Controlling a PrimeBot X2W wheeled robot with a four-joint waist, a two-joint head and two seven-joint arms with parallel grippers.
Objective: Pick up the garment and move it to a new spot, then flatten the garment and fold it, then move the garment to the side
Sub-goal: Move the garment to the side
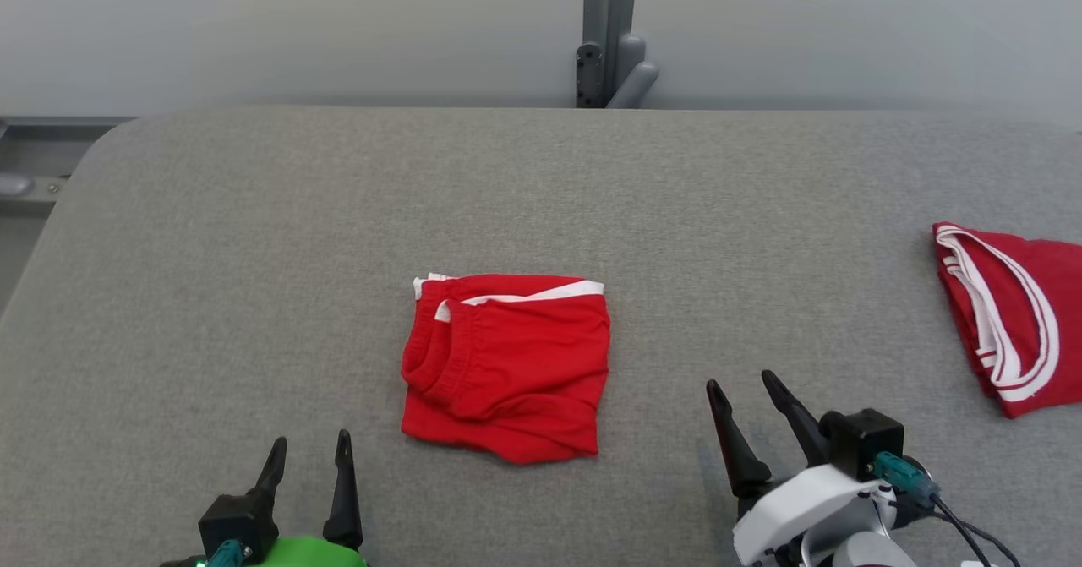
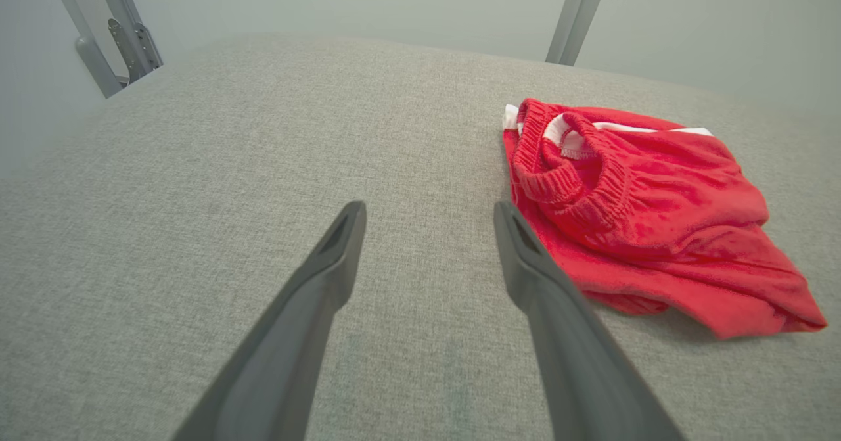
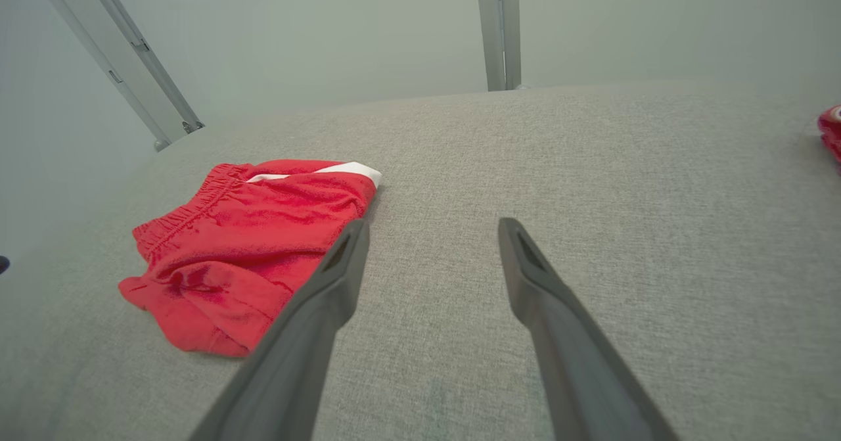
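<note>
Your garment (image 1: 507, 364) lies at the centre of the head view, on the grey fabric-covered table (image 1: 254, 237). It is red and folded into a rough square. A white band runs along its upper edge and a gathered elastic waistband curls down its left side. Its lower edge is uneven, with the layers not quite matching.

Your left gripper (image 1: 310, 438) sits at the lower left of the head view, fingers pointing up the frame. They are spread apart with nothing between them. The gripper is below and to the left of the garment, near it but not touching. In the left wrist view the cloth lies at the right of the frame, past the right-hand finger.

Your right gripper (image 1: 740, 379) sits at the lower right of the head view, its fingers leaning up and to the left. They too are spread and hold nothing. Bare table separates it from the garment's right edge. In the right wrist view the garment lies at the middle left, partly behind the left-hand finger.

A second red garment (image 1: 1014, 313) with white stripes lies at the right edge of the head view, cut off by the frame and well apart from the first. A grey post (image 1: 609, 35) stands at the top centre, behind the table's far edge.
</note>
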